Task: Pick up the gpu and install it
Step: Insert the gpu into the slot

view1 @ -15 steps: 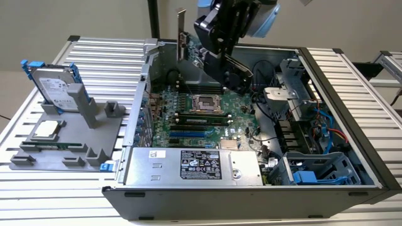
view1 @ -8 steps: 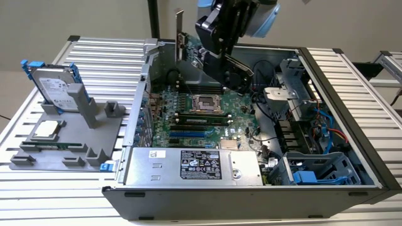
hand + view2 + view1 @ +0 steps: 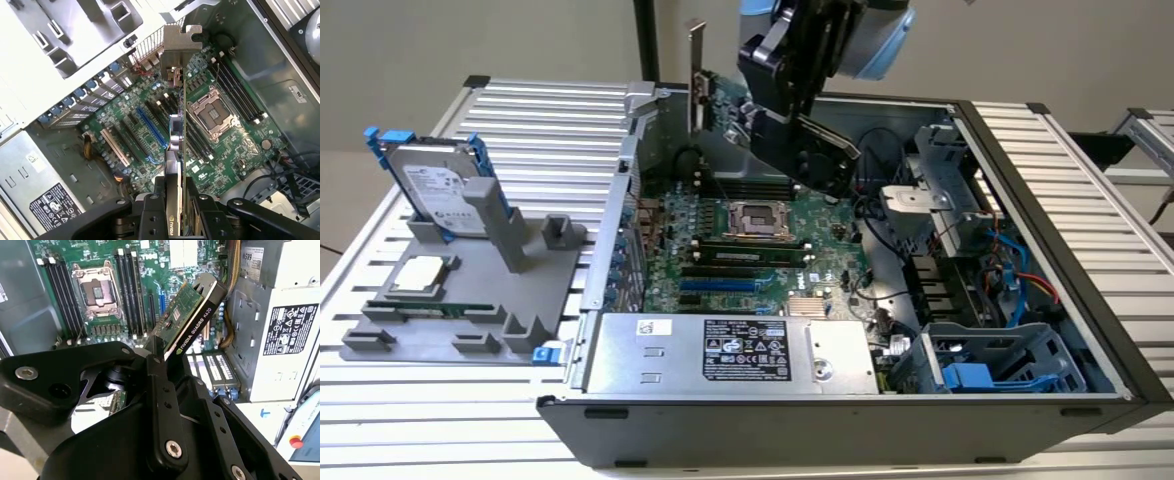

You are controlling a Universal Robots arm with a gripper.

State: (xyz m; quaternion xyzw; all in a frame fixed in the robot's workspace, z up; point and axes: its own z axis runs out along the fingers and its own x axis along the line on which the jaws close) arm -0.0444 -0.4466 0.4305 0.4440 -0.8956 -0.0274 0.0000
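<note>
The gripper (image 3: 175, 200) has its jaws clamped near the middle of the gpu (image 3: 176, 132), held on edge above the motherboard (image 3: 240, 150) inside the open case (image 3: 1067, 200). The card's long axis runs out on both sides of the jaws, its silver bracket (image 3: 181, 42) pointing toward the case's slotted rear wall.

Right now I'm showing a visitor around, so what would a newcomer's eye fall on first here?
The gpu, clamped in the black jaws and hanging tilted above the open case's green motherboard. Next, the silver hard drive standing in a gray fixture at the exterior view's left.
</note>
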